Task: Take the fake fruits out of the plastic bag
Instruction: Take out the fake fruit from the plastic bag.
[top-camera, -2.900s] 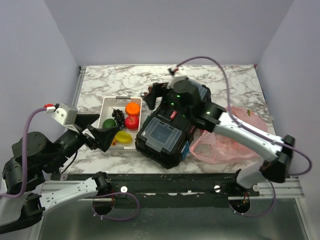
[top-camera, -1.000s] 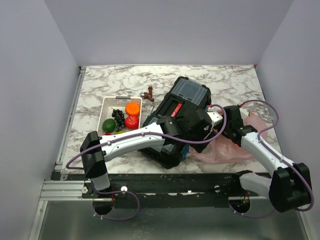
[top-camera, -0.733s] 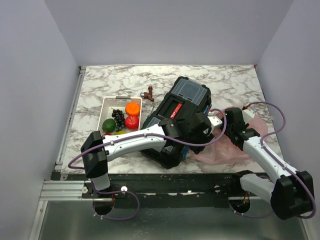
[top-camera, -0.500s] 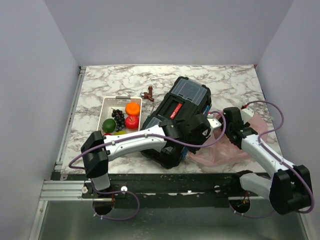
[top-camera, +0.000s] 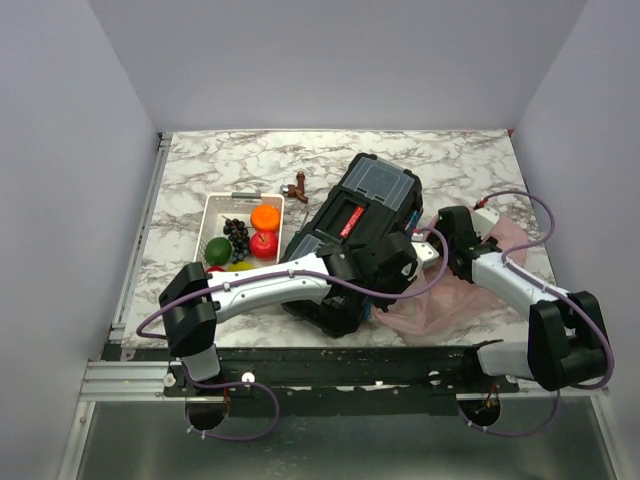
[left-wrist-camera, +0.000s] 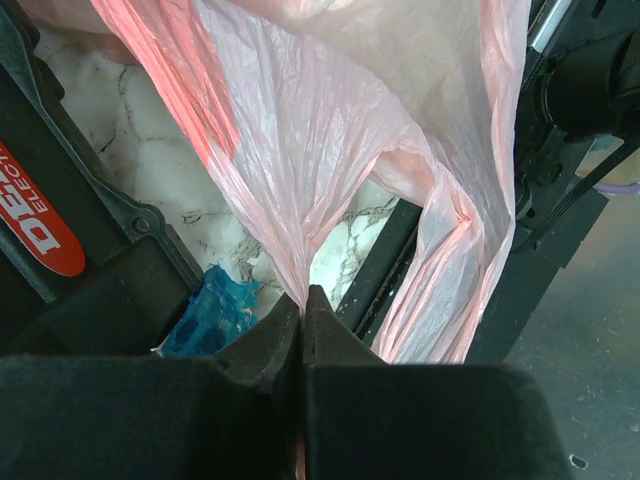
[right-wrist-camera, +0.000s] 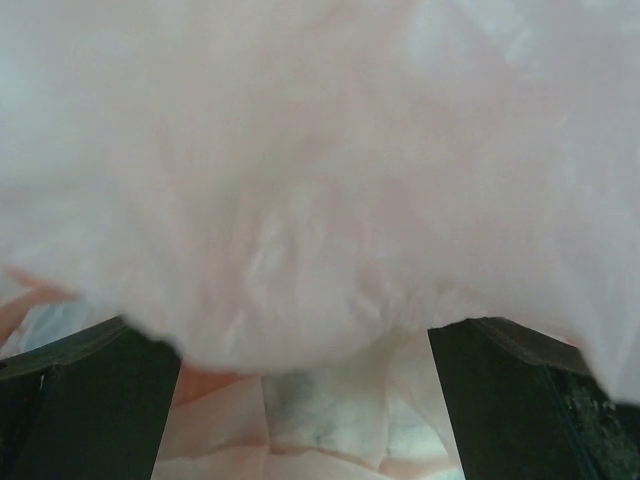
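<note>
Your left hand (left-wrist-camera: 302, 300) is reaching across the toolbox (top-camera: 360, 215) with its jaws together, clamping a gathered fold of the plastic bag (left-wrist-camera: 330, 130). The bag is lying at the right of the counter (top-camera: 230, 160), just beside the toolbox. Your right hand (right-wrist-camera: 295, 345) is sitting at the bag's far side with its jaws apart. Film is draping across that lens, so I'm not seeing whether anything is sitting between the fingers.

The fake fruits (top-camera: 263, 243) I can see are sitting in the white tray (top-camera: 212, 205) at the left. I'm unable to tell whether any are hiding in the bag.

Risks I'm seeing from here:
- Film is thin. If you're pulling the two hands apart hard, you're likely tearing it or slipping it out of the pinch.
- Right wrist view is blinded, so you're closing blind and may be grabbing film only.
- Left arm is lying over the toolbox. Swinging it low is risking shoving the box towards the tray.
- Tipping the bag towards the near edge is risking a fruit rolling off.
</note>
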